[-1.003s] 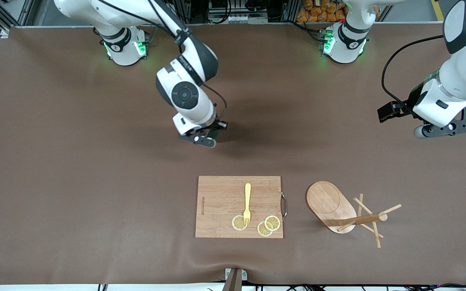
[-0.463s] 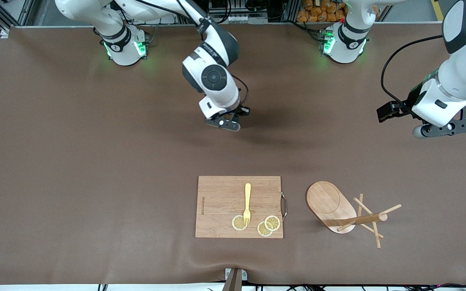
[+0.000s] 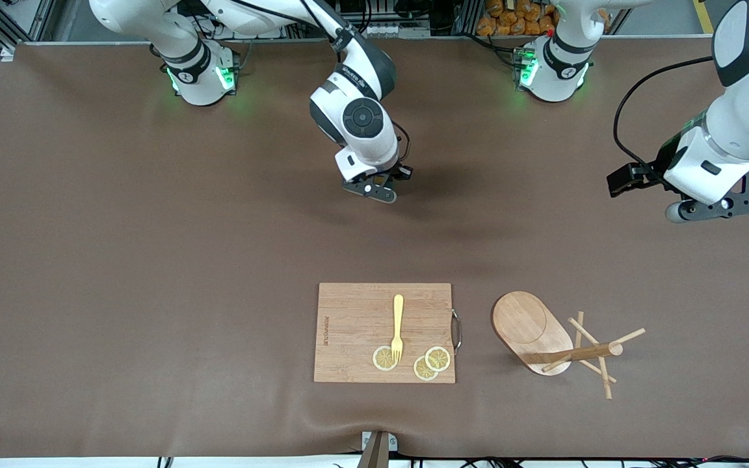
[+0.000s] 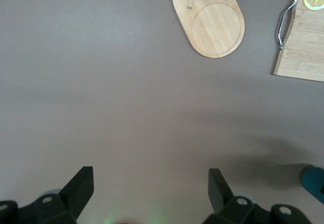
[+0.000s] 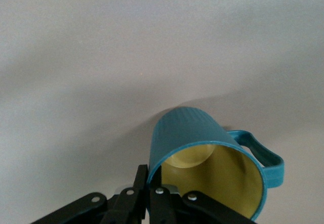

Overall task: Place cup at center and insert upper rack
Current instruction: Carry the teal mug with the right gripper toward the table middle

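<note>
One cup (image 5: 207, 155) hangs pinched by its rim in the right gripper (image 3: 374, 190), tilted, over bare table (image 3: 121, 260), presumably on its way to a central spot. Its fingers (image 5: 152, 191) are closed on the wall. Below and toward the left arm's end, the rack (image 3: 560, 341) stands upright beside the board (image 3: 355, 325). Left gripper (image 4: 147, 193) waits, spread wide and empty, over table near the rack.
</note>
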Tool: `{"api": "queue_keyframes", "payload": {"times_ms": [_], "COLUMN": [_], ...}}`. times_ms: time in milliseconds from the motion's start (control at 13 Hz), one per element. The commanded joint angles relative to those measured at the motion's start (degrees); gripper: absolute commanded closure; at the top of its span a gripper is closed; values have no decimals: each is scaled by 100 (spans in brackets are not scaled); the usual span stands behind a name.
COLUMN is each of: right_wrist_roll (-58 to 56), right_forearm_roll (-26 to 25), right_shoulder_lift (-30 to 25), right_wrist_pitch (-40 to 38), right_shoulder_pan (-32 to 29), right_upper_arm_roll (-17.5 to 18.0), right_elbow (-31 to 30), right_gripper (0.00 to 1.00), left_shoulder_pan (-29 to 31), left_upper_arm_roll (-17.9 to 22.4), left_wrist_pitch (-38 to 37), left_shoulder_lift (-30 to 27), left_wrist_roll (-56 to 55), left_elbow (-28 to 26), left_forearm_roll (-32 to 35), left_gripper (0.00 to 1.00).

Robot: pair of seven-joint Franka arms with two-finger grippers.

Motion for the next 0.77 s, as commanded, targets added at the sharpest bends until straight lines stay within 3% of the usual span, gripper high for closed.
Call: {"api": "queue_keyframes", "payload": {"times_ms": [0,386,694], "right_wrist_roll": [300,300,300], "right_forearm_roll": [56,38,21], "right_shoulder_lift": [101,145,225], "right_wrist_pitch": [-50,-50,-41], "right_shoulder_pan": [150,185,185], "right_upper_arm_roll": [-79,-106,-106], "right_elbow": [96,87,87], "right_gripper": [100,99,88], "left_shoulder_pan": [35,26,26], "left_upper_arm_roll": [-12,-12,-21], "left_wrist_pitch": [7,7,16], "left_shoulder_lift": [-92,-83,-83], "left_wrist_roll": [2,-59,-59], "left_elbow": [-2,24,50], "left_forearm_roll": [30,3,-14], "left_gripper": [0,0,0]}}
